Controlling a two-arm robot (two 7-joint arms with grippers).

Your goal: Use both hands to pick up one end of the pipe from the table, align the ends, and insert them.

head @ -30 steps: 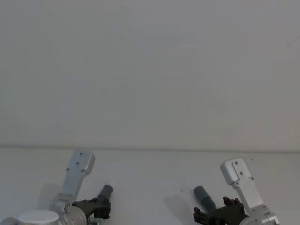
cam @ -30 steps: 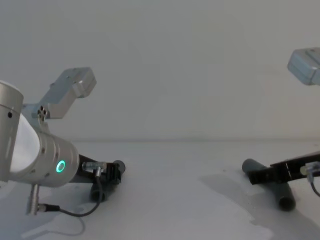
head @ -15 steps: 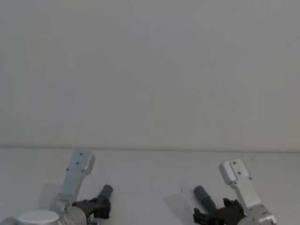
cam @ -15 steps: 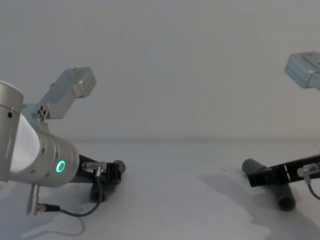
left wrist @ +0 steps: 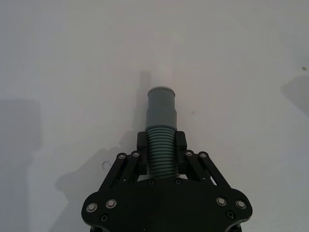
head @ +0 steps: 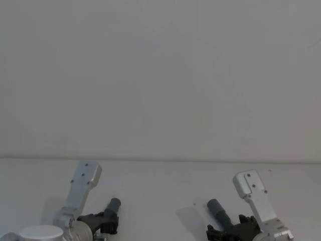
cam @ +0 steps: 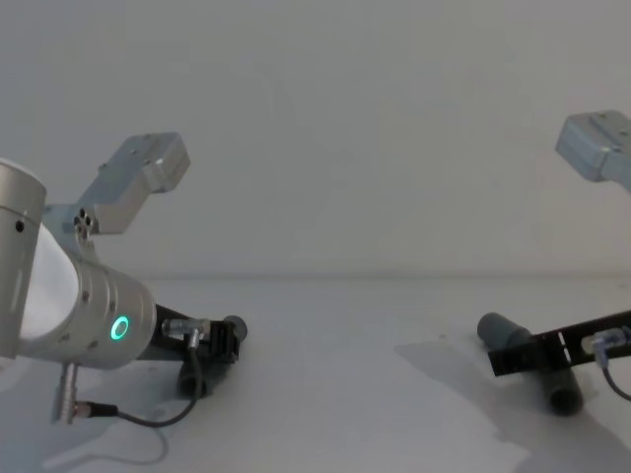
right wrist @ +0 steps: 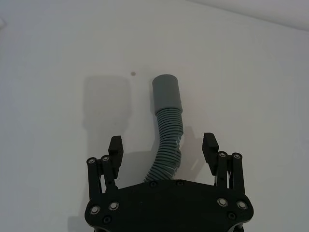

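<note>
1. Left gripper (left wrist: 161, 142): clenched. Its jaws press from both sides on the ribbed middle of the left pipe piece (left wrist: 161, 104). The smooth cuff and the white stub (left wrist: 162, 76) project straight ahead of the jaws. Gripping behind the cuff leaves the whole stub free for insertion.

2. Right gripper (right wrist: 162, 143): released. Its jaws stand wide, one on each side of the right pipe piece (right wrist: 170, 130), and neither touches it. The ribbed section curves up between them. The grey cuff (right wrist: 167, 94) lies beyond the jaws and points away from the wrist.

3. Location: both pieces sit low over the table (right wrist: 260, 72), close to the robot. The left piece is at its left and the right piece at its right, and the two are well apart. In the chest view the right piece lies tilted, with its cuff end raised toward the centre. It cannot be told whether the left piece is clear of the surface.

4. Assessment: one half is secured and the other is only straddled. The step in hand appears to be closing on the right piece.

5. Requirement: the right jaws should close on the ribs just behind the cuff, matching the left hold, so that the receiving end stays unobstructed.

6. Risk: the ribbed section is bent and probably flexible, so the cuff may swing off line when squeezed and spoil the alignment.
</note>
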